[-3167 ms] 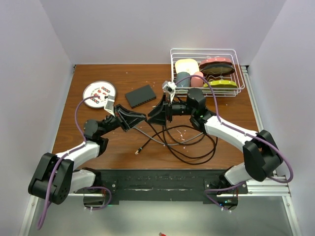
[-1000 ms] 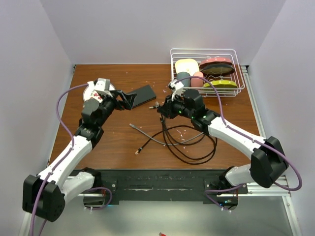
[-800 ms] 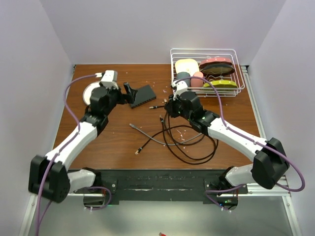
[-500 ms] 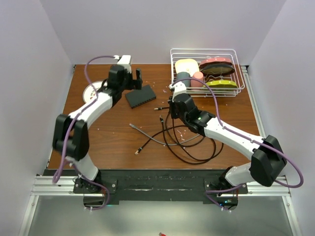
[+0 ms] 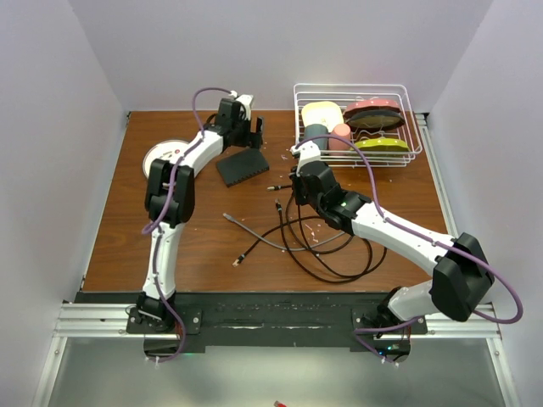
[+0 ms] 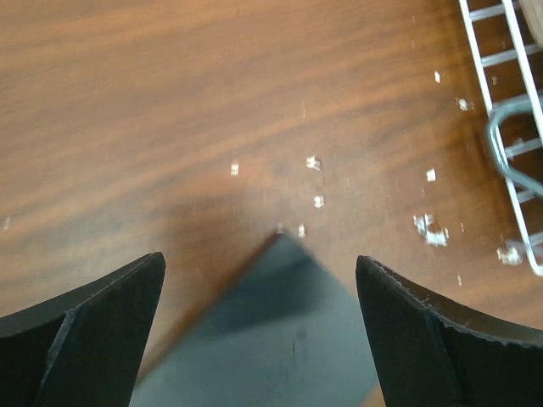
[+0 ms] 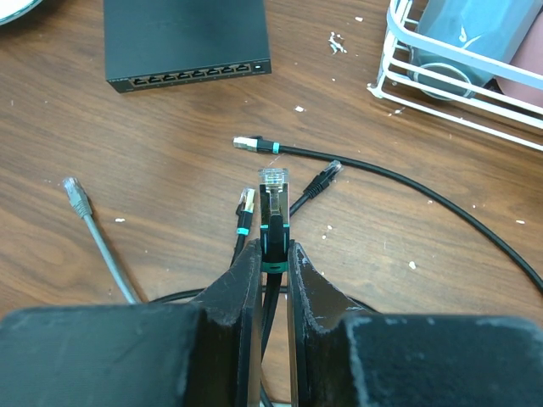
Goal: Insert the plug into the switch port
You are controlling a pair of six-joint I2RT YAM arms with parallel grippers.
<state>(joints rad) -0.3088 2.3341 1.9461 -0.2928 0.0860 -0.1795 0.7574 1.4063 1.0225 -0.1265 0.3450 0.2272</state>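
The switch (image 5: 242, 165), a flat black box, lies on the brown table; in the right wrist view the switch (image 7: 182, 34) turns its row of ports toward me. My right gripper (image 7: 271, 250) is shut on a black cable just behind the clear-tipped plug (image 7: 273, 188), which points at the switch from a short way off. In the top view the right gripper (image 5: 294, 180) is to the right of the switch. My left gripper (image 5: 247, 137) hangs open over the switch's far corner (image 6: 284, 331), with one finger (image 6: 85, 331) on either side and touching nothing.
A white wire rack (image 5: 356, 127) with cups and dishes stands at the back right. A round white plate (image 5: 161, 157) is left of the switch. Black cable loops (image 5: 327, 246), a grey cable (image 5: 254, 236) and loose plugs (image 7: 248, 142) lie mid-table.
The left arm has swung from the middle up to the far side of the table and now hovers over the switch. The right gripper with the plug has moved across and down.
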